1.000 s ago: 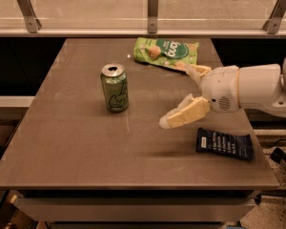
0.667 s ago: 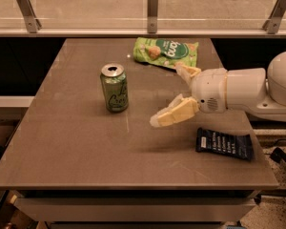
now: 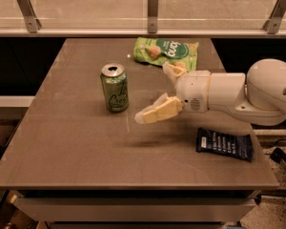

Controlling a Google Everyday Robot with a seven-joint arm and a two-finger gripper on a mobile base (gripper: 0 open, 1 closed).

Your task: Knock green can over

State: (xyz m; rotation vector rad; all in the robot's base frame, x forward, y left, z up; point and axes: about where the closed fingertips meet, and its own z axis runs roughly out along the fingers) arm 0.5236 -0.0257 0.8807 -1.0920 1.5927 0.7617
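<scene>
Dim, warm yellowish light falls from above. The brown surface (image 3: 76, 142) shows a soft sheen. The pincer (image 3: 152, 92), its fingers spread apart, hangs over the middle of the surface, just right of the green can (image 3: 115, 88), and throws a faint, smeared shadow beneath itself. The white arm (image 3: 238, 97) is the brightest part. The whole view looks soft and grainy.

No readable text, pincer (image 3: 153, 93) near green can (image 3: 115, 90)
</scene>
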